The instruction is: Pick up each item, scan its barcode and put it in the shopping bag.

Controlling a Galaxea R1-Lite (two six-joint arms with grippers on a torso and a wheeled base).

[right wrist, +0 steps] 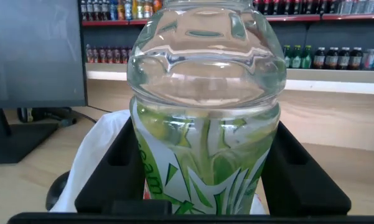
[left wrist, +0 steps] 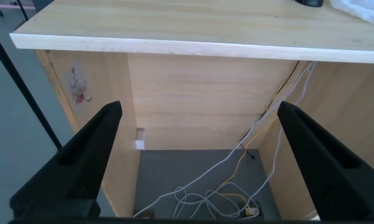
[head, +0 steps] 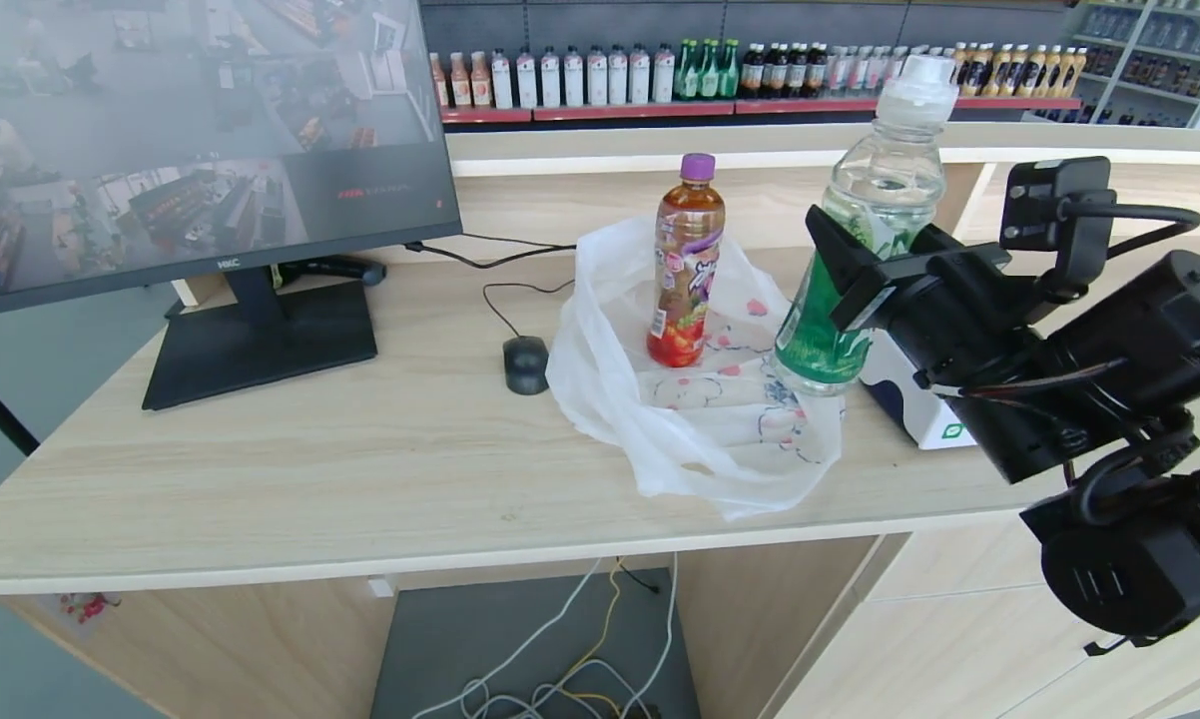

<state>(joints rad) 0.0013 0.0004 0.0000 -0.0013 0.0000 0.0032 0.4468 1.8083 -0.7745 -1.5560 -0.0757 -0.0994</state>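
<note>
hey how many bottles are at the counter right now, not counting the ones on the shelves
2. A purple-capped juice bottle stands in the shopping bag; a green-labelled water bottle is held in the right gripper at the bag's right edge.

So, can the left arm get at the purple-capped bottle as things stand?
Probably not directly: the open left pincer sits in front of the countertop edge, while the purple-capped bottle stands on top. It would need to move forward over that edge first.
</note>
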